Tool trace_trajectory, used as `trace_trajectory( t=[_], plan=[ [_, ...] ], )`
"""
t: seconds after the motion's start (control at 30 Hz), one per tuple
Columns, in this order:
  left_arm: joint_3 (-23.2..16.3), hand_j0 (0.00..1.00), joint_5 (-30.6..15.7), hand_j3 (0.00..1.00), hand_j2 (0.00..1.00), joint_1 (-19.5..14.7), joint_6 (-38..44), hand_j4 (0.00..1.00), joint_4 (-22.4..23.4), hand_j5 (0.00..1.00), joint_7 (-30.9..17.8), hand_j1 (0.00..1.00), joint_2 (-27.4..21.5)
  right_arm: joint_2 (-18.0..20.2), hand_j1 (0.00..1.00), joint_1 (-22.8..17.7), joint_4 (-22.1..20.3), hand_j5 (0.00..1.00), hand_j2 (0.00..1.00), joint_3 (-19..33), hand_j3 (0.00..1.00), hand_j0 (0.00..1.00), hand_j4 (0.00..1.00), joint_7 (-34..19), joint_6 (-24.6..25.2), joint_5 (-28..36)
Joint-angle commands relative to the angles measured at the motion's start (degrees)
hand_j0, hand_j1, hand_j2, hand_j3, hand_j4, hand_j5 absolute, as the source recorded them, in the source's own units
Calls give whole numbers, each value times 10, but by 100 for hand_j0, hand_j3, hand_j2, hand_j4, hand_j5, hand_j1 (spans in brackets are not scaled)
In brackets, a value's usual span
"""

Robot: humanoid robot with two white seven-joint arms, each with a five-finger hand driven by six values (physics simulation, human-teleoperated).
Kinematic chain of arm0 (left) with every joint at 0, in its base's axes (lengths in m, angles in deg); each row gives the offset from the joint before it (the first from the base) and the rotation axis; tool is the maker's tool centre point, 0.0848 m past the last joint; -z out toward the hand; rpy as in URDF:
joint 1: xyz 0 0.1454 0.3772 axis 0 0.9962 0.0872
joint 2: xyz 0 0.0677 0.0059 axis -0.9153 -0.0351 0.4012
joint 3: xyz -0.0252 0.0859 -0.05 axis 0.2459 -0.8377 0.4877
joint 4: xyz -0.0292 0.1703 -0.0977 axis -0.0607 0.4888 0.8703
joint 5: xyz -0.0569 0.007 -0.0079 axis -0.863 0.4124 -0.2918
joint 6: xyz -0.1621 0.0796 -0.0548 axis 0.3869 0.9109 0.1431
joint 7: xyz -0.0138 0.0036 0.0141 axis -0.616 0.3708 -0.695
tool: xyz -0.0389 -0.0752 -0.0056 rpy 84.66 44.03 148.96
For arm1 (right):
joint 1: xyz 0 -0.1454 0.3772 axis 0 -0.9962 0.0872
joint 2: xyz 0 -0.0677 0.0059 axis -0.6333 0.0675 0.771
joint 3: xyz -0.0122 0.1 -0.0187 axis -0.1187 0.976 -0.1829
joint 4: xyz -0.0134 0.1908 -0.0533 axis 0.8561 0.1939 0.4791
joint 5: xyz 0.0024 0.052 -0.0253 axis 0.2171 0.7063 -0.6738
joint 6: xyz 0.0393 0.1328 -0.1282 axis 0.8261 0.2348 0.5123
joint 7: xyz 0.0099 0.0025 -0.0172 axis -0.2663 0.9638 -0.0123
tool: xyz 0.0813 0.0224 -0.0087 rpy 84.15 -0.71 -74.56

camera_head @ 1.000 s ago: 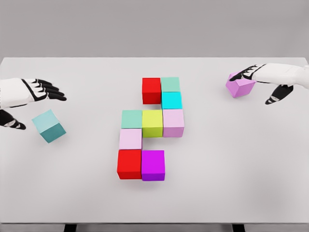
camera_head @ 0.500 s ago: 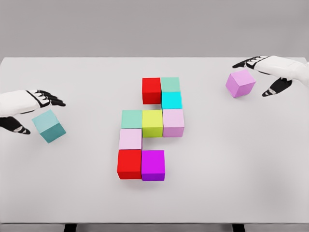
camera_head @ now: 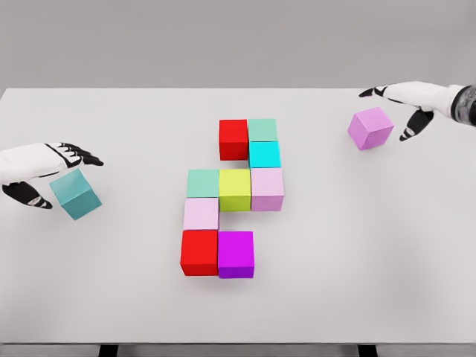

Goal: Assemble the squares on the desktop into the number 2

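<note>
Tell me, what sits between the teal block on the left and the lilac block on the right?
In the head view, the cluster of nine coloured blocks lies between the teal block and the lilac block.

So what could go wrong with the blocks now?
The left hand is open beside the teal cube, which sits turned at an angle, so the fingers might pinch it badly and it could slip or twist. Carrying it in, the hand could bump the packed figure, maybe the red cube at the bottom left, and spoil the shape. The lilac cube lies apart near the right hand, so the 2 is not finished.
</note>
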Motion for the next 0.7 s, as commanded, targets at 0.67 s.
trace_trajectory(
  t=[0.67],
  plan=[
    [-5, 100, 28, 100, 100, -6, 1, 100, 34, 100, 0, 100, 30, -69, 98, 23, 79, 98, 98, -38, 98, 98, 98, 6, 4, -42]
  ],
)
